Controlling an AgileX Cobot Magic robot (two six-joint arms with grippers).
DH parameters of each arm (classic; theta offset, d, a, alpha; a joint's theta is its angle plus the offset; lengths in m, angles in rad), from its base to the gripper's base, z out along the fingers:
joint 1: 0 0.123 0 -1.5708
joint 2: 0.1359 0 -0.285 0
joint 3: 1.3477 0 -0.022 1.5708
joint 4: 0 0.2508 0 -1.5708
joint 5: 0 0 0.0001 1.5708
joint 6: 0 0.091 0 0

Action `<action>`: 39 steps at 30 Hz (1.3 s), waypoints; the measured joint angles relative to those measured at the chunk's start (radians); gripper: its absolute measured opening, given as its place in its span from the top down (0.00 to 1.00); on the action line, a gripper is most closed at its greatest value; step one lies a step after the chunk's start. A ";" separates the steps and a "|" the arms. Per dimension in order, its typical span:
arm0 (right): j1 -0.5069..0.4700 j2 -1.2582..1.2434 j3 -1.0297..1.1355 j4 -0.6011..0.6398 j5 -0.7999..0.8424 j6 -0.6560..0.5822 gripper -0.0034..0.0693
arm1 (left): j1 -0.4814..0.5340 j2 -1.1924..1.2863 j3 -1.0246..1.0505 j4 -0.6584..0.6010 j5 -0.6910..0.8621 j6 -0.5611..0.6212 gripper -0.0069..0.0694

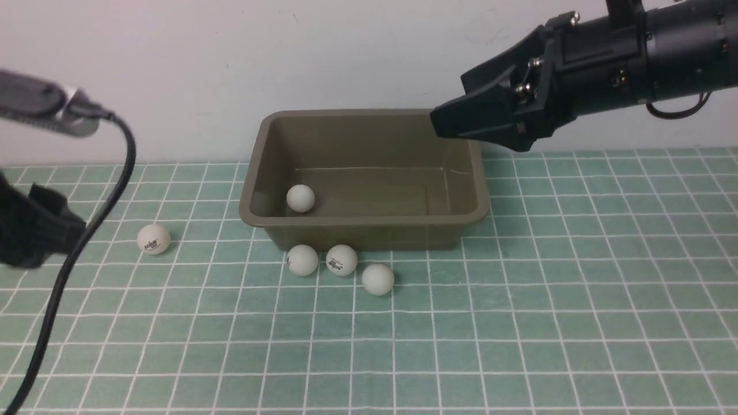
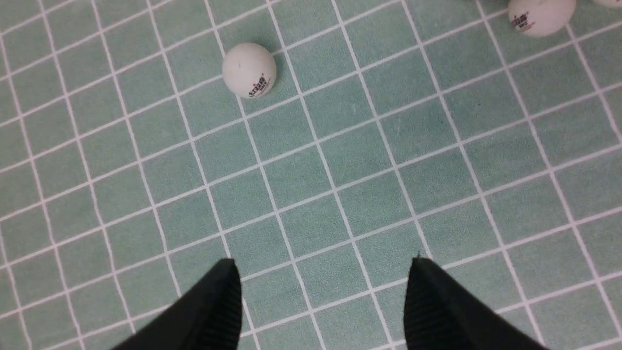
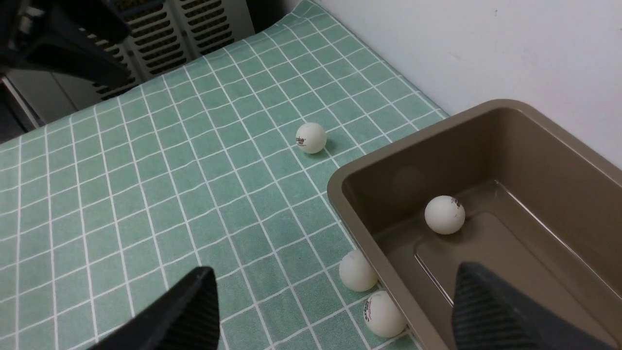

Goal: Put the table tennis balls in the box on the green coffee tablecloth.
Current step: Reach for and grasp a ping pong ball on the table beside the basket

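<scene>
White ball point(image 2: 607, 2) partly cut off.

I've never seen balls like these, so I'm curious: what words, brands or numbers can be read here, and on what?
No text reads for certain.
Ball left of the box: small dark print, too blurred to quote.
Middle ball in front of the box: dark print, likewise unreadable.

Both grippers open, left fingers point(image 2: 214, 301) partly spread, right fingers point(image 3: 491, 306) spread wide, both empty.

White wall point(image 1: 357, 57) (faintly scuffed), grey slatted panels point(image 3: 155, 41), dark gap beyond
</scene>
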 joint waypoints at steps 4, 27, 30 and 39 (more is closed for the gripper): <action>0.000 0.000 0.000 0.001 0.004 0.000 0.15 | 0.017 0.076 -0.007 0.000 -0.018 0.028 0.38; 0.000 0.000 0.000 0.006 0.030 0.001 0.15 | 0.091 0.386 -0.034 -0.038 -0.335 0.199 0.31; 0.000 0.000 0.000 0.006 0.030 0.001 0.15 | 0.091 0.453 -0.071 -0.038 -0.343 0.201 0.31; 0.000 0.000 0.000 0.006 0.030 0.001 0.15 | 0.091 0.644 -0.247 -0.038 -0.315 0.201 0.31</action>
